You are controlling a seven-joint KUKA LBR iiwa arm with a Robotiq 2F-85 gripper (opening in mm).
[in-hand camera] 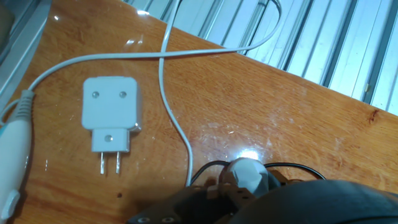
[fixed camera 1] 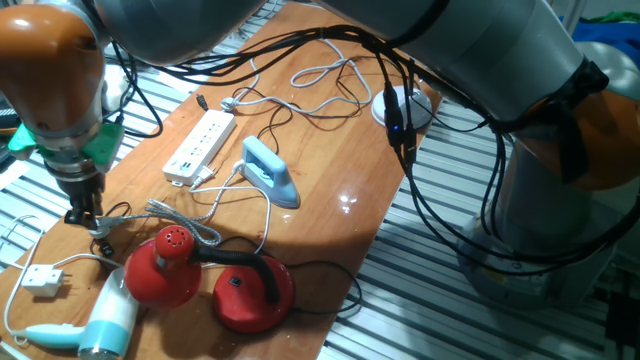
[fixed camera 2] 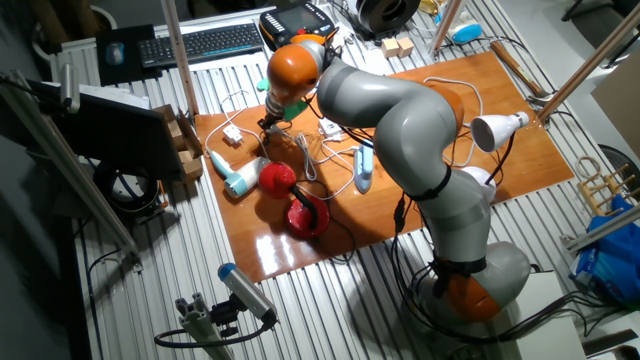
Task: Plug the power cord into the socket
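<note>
Power cord (fixed camera 1: 185,222) sits in the lower left of one fixed view, a whitish-grey braided line running from the light-blue iron (fixed camera 1: 270,172) near the middle of the counter (fixed camera 1: 330,215) over toward my claw (fixed camera 1: 88,222). My claw is down low at the left edge of the wood, right at the cord's end, with a small whitish plug (in-hand camera: 245,171) showing just at my fingertips in the hand view. Honestly can't tell if I'm clamped on it or not, my own body blocks the bottom of that frame.

Socket (fixed camera 1: 200,146) is the long white strip lying diagonally above and left of the iron, well apart from my claw.

Also in the hand view: a boxy white adapter (in-hand camera: 111,112) lying flat at left, prongs pointing down the frame, with a white cable (in-hand camera: 168,93) curving just beside it. A red desk lamp (fixed camera 1: 165,265) and a pale blue hair dryer sit lower left.
</note>
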